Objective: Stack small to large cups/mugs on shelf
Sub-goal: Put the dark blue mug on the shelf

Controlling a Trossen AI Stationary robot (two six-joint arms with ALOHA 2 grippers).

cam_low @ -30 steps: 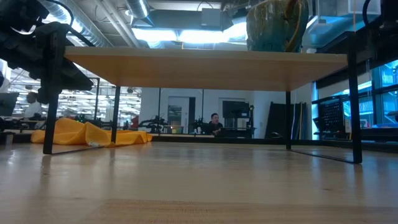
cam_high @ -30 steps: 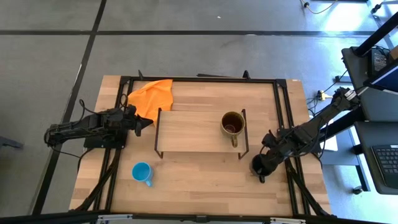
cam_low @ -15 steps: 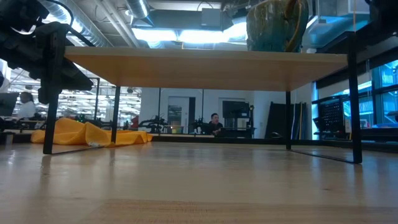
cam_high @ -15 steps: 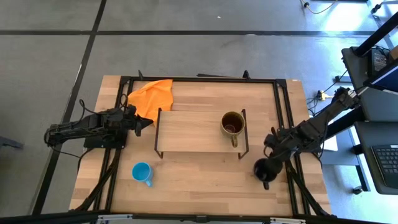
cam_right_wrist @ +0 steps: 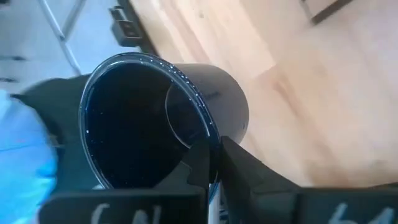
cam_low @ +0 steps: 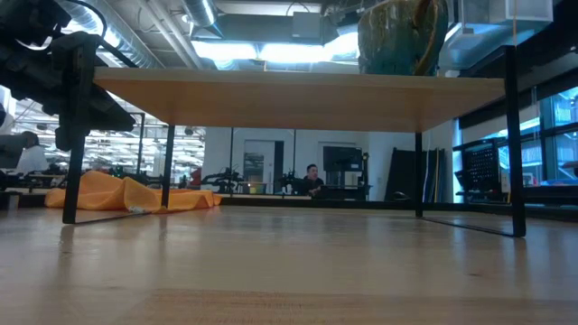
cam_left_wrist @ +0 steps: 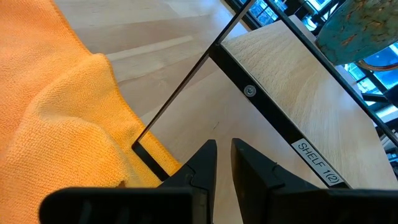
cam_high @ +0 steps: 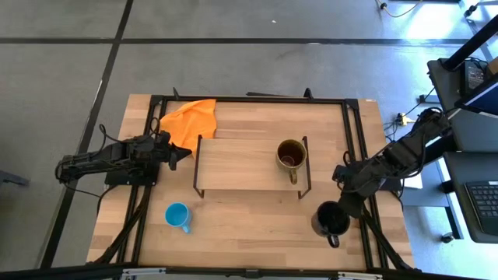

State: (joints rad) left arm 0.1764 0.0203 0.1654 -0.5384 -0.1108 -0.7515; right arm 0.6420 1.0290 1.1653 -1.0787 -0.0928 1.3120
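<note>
The black mug [cam_high: 330, 220] is at the table's right front, its handle [cam_high: 334, 241] toward the near edge, and my right gripper [cam_high: 343, 208] is shut on it. The olive-brown mug [cam_high: 291, 155] stands on its base on the right end of the shelf [cam_high: 233, 165]; it also shows in the low view [cam_low: 402, 36]. The light-blue mug [cam_high: 178, 215] stands on the tabletop at the front left. My left gripper [cam_high: 185, 153] is shut and empty beside the shelf's left end [cam_left_wrist: 292, 118]. My right gripper holds the black mug by its rim [cam_right_wrist: 208, 138], on the side away from the handle, with one finger inside the mug and one outside. The fingers come slanting down from the table's far right. The mug's mouth faces up; whether its base touches the table I cannot tell.
An orange cloth [cam_high: 189, 120] lies at the table's far left, behind my left gripper. Black frame rails [cam_high: 354, 148] run along the table's left, right and far sides. The shelf's thin black legs [cam_low: 515, 144] stand on the tabletop. People show far back in the room [cam_low: 312, 179].
My right gripper has carried the black mug toward the table's near edge, away from the shelf's right legs. The mug stays mouth up with its handle toward the near edge.
</note>
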